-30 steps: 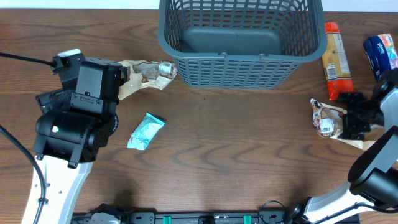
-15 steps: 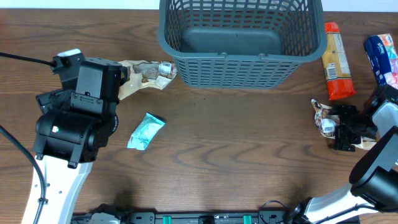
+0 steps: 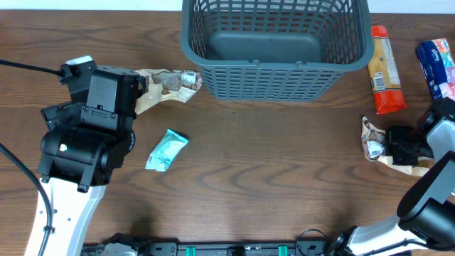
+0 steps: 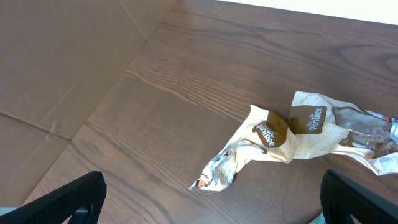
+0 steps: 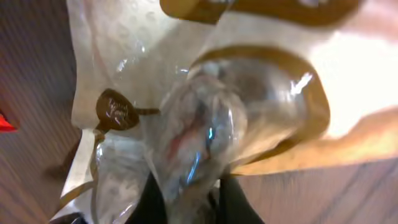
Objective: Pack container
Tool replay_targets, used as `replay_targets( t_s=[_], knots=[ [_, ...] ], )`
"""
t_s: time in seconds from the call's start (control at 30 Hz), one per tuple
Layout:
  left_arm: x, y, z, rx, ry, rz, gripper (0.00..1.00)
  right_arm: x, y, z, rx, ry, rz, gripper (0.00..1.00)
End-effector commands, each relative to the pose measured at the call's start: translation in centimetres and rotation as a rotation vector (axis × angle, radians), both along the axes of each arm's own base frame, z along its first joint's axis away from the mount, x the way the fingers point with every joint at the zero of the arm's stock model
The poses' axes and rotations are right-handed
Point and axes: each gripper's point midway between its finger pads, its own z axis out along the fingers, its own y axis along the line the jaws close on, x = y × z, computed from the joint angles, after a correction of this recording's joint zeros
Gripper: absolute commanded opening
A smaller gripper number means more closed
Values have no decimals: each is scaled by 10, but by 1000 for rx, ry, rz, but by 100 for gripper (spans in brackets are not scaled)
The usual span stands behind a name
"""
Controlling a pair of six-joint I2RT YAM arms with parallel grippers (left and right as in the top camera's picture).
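The basket (image 3: 274, 67) stands at the far edge of the worktop (image 3: 270, 185), open side up and with its solid floor bare. It is dark grey-blue plastic with lattice walls and a thick rim, roomy enough that a packet could be dropped in from above.

The right pincer (image 3: 389, 146) lies low at the near right. Its 2 fingers are drawn close together on a crinkled snack packet (image 3: 371, 146), which is glossy clear film over beige and brown print. The thin wrap bunches between the fingers, so the hold looks like a pinch on a fold, probably because the flat packet offers no other edge.

The left pincer (image 4: 211, 202) is spread wide and holds nothing. It hangs well above a second, matching beige packet (image 3: 167, 82), which lies twisted beside the basket's left corner.

A small teal sachet (image 3: 167, 149), flat and foil-like, rests near the left arm. At the far right, a long orange packet (image 3: 384, 71) and a blue packet (image 3: 435, 64) lie beside the basket.
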Motion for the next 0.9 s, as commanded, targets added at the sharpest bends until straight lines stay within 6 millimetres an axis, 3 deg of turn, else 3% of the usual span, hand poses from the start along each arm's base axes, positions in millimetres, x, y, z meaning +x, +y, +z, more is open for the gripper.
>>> replay_targets(
  t_s=[0.0, 0.1, 0.23, 0.47, 0.87],
  knots=[
    [-1, 4, 7, 17, -11, 11, 99, -9, -6, -17, -35, 67, 122, 1],
    [-1, 4, 7, 18, -11, 11, 99, 11, -20, 6, -94, 13, 203, 1],
    [-1, 4, 7, 17, -11, 11, 98, 33, -39, 57, -179, -65, 210, 1],
    [-1, 4, 7, 17, -11, 11, 98, 64, -52, 172, -362, -305, 256, 1],
    [-1, 4, 8, 18, -11, 11, 99, 93, 0, 383, -575, -902, 476, 1]
  ],
)
